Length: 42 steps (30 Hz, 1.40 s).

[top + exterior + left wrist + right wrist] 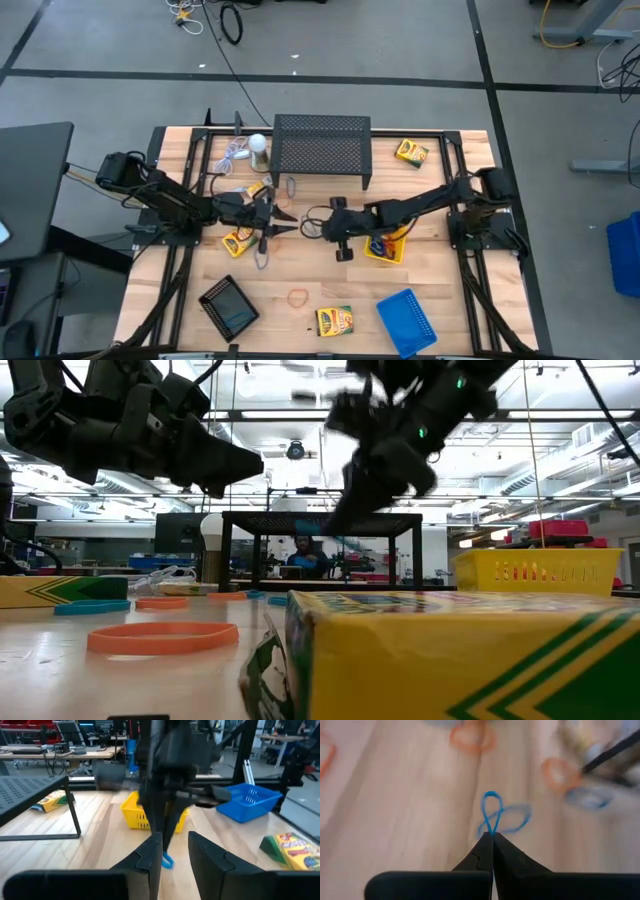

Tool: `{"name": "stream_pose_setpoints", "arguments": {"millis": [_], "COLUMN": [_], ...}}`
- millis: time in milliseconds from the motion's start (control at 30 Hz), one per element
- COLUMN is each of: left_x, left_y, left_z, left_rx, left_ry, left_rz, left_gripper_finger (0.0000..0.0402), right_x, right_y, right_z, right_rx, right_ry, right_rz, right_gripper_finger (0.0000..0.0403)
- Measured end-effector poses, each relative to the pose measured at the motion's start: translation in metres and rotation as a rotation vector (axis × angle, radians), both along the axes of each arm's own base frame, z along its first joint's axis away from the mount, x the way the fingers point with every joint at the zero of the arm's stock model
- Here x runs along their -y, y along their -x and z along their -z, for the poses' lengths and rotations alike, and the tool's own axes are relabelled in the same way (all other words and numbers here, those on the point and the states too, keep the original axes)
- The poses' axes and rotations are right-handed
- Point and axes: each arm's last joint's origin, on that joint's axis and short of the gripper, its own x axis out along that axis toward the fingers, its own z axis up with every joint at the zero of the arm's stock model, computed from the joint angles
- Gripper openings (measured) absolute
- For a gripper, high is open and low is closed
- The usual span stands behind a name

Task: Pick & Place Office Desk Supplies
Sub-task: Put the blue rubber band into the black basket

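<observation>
My right gripper (492, 836) hangs over the table's middle (310, 228), shut on a blue rubber band (490, 812). My left gripper (172, 851) is open and faces it closely from the left (280, 224); the band (167, 861) shows just beyond its fingers. The yellow tray (385, 247) sits under the right arm, the blue tray (407, 320) and black tray (230, 307) near the near edge. Crayon boxes (238, 242) lie flat at the far right (411, 152), near edge (335, 320) and by the left gripper. An orange band (298, 296) lies loose. My right gripper pinches the blue rubber band at one end of its loop (491, 831), between the two fingertips, coming from above and pointing down. The rest of the loop hangs slack below the fingers; I cannot tell whether its lower end touches the wood.
The large black mesh stand (322, 148) stands at the far middle, with the white round object and its cord (258, 145) to its left. More orange and blue bands lie on the wood (472, 737) (560, 772). Bare wood shows between the black tray and the near crayon box.
</observation>
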Motion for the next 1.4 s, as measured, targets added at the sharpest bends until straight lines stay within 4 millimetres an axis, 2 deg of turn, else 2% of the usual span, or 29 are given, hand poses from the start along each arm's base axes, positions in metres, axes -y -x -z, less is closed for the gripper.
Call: {"name": "stream_pose_setpoints", "arguments": {"millis": [233,533,700,900,1133,1267,1400], "left_x": [0.000,0.000,0.001,0.002,0.003,0.004,0.009], "left_y": [0.000,0.000,0.000,0.000,-0.009,-0.014,-0.015], "left_z": [-0.003,-0.007,-0.008,-0.012,-0.019,-0.020,-0.021], "left_rx": [0.030,0.074,0.081,0.122,0.152,0.155,0.160], "left_ry": [0.036,0.067,0.060,0.036,0.014,-0.017,-0.064], "left_rz": [-0.005,-0.005,0.041,0.067,0.054,0.057,0.073], "left_gripper_finger": [0.0152,0.0252,0.0277,0.0272,0.0242,0.0206,0.0142], "right_x": [-0.002,-0.002,-0.003,-0.004,-0.006,-0.006,-0.008], "right_y": [-0.007,-0.013,-0.015,-0.019,-0.020,-0.020,-0.020], "right_z": [-0.022,-0.031,-0.036,-0.043,-0.048,-0.047,-0.047], "right_rx": [0.175,0.284,0.340,0.422,0.471,0.467,0.467], "right_ry": [0.039,0.069,0.076,0.052,0.024,0.023,0.022], "right_rz": [-0.004,-0.018,-0.029,-0.074,-0.108,-0.111,-0.114], "right_gripper_finger": [0.0000,0.0000,0.0000,0.0000,0.0000,0.0000,0.0000]}}
